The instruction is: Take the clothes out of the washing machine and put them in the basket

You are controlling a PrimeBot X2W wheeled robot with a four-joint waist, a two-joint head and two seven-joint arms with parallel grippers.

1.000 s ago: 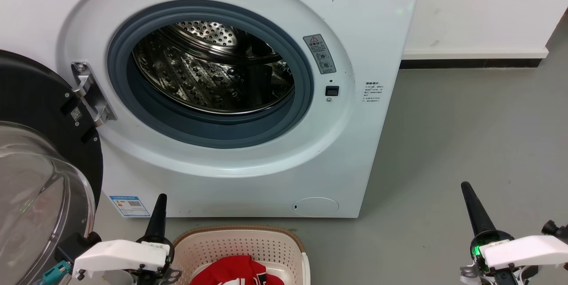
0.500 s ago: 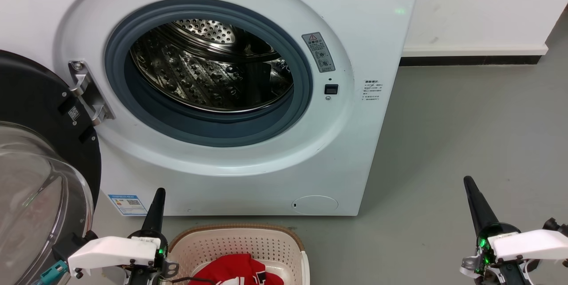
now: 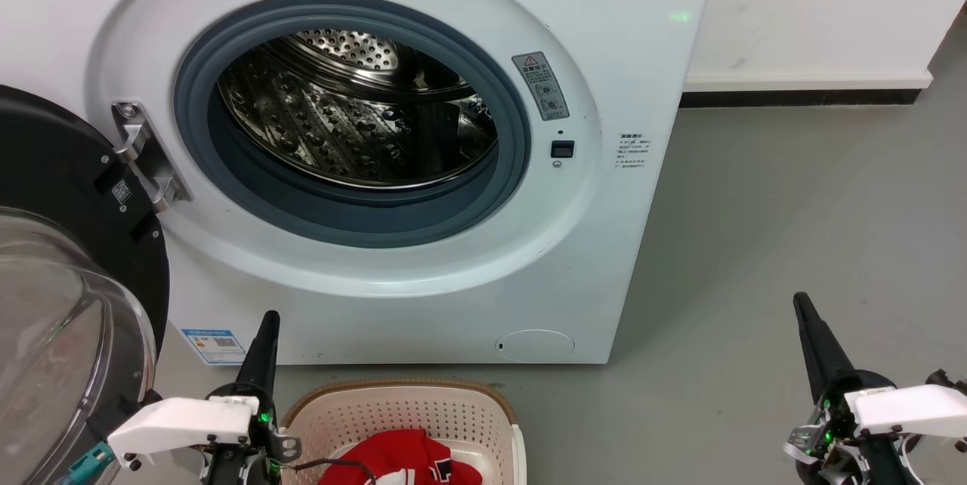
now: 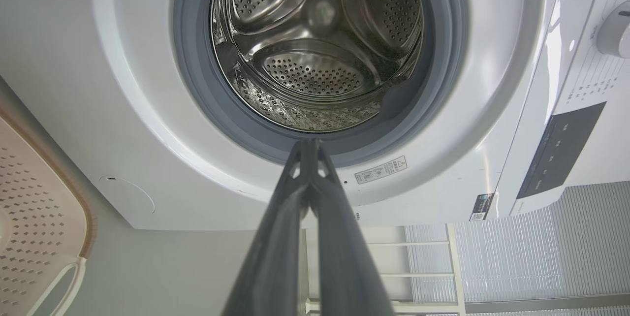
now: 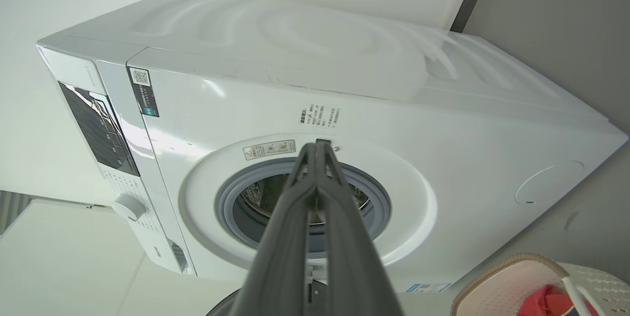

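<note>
Since drum [image 3: 355,122] shows bare steel in head and left wrist views, unloading judged near done. Red clothes [image 3: 400,458] lie in basket [image 3: 400,385], on floor [image 3: 755,243] just before washing machine [image 3: 642,54]. Door [image 3: 45,168] hangs open at left. Left end effector [image 3: 268,319] and right end effector [image 3: 801,302] both clenched, empty, flanking basket. Right wrist view adds control panel [image 5: 98,124] and knob [image 5: 128,206]; left wrist view adds drum rear wall.
</note>
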